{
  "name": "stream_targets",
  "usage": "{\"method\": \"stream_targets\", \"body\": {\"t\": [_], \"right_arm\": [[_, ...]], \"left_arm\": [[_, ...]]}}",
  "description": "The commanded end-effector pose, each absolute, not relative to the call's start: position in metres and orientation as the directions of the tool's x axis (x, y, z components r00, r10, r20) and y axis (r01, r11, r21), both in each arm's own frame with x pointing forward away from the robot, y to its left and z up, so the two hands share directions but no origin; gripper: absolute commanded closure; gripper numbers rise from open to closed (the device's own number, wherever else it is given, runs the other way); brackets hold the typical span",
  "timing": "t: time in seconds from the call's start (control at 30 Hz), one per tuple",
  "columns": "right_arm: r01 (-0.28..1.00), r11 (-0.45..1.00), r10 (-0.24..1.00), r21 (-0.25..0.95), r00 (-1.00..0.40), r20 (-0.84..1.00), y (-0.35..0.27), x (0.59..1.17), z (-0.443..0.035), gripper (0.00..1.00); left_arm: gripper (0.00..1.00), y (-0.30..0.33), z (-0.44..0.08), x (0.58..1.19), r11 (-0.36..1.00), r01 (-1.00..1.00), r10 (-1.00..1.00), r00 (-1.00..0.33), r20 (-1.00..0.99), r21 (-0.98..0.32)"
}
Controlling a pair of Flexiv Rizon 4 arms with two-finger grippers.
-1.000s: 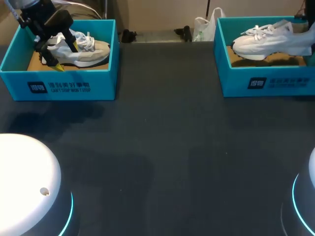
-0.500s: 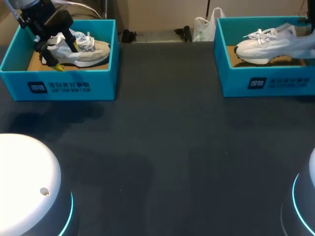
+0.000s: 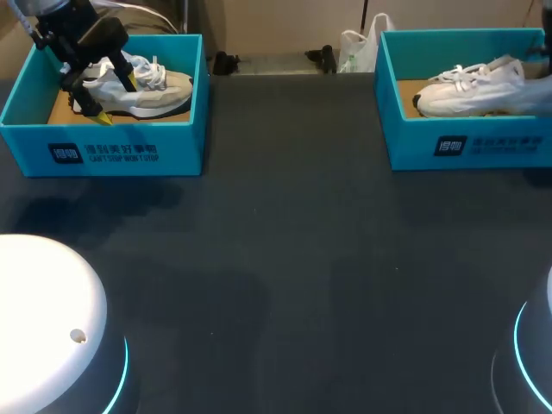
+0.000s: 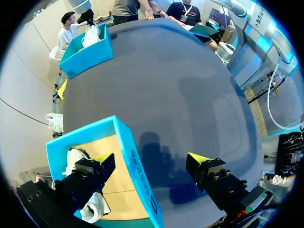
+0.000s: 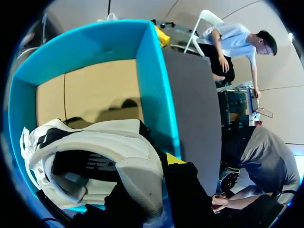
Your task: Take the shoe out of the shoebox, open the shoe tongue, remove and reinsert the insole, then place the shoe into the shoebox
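Note:
A white shoe (image 3: 466,90) lies low inside the teal shoebox (image 3: 466,147) at the back right. My right gripper (image 5: 152,180) is shut on its heel (image 5: 137,166); one yellow tip shows beside the heel, and the other is hidden behind the shoe. In the head view that gripper is almost off the right edge. A second white and beige shoe (image 3: 159,90) sits in the teal shoebox (image 3: 103,151) at the back left. My left gripper (image 3: 115,97) hangs open over its heel end. One of its fingers (image 4: 102,159) is above the box, the other over the table, holding nothing.
The dark table (image 3: 285,259) stretches between the two boxes. My arms' white bases (image 3: 52,328) stand at the front corners.
The right shoe has come down and a little to the right, from above the box rim to low inside the right shoebox. The left arm has not moved.

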State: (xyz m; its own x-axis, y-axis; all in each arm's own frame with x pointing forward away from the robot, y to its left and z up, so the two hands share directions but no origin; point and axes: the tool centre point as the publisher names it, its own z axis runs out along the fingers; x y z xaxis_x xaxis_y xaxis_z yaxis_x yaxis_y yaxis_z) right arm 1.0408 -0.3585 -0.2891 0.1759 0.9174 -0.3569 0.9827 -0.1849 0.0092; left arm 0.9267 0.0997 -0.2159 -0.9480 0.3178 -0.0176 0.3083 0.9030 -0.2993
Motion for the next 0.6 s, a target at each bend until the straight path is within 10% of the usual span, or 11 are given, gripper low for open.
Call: {"method": "stream_targets", "body": {"t": [0.03,0.6], "right_arm": [[0.984,-0.177,0.917,0.001,0.165,-0.364,-0.357,1.030,-0.298,1.00],[0.991,-0.136,0.934,-0.006,0.126,-0.335,-0.355,1.025,-0.322,1.00]], "left_arm": [[0.00,0.100,-0.215,0.926,0.904,0.309,0.318,-0.948,-0.017,-0.297],[0.00,0.100,-0.215,0.926,0.904,0.309,0.318,-0.948,-0.017,-0.297]]}}
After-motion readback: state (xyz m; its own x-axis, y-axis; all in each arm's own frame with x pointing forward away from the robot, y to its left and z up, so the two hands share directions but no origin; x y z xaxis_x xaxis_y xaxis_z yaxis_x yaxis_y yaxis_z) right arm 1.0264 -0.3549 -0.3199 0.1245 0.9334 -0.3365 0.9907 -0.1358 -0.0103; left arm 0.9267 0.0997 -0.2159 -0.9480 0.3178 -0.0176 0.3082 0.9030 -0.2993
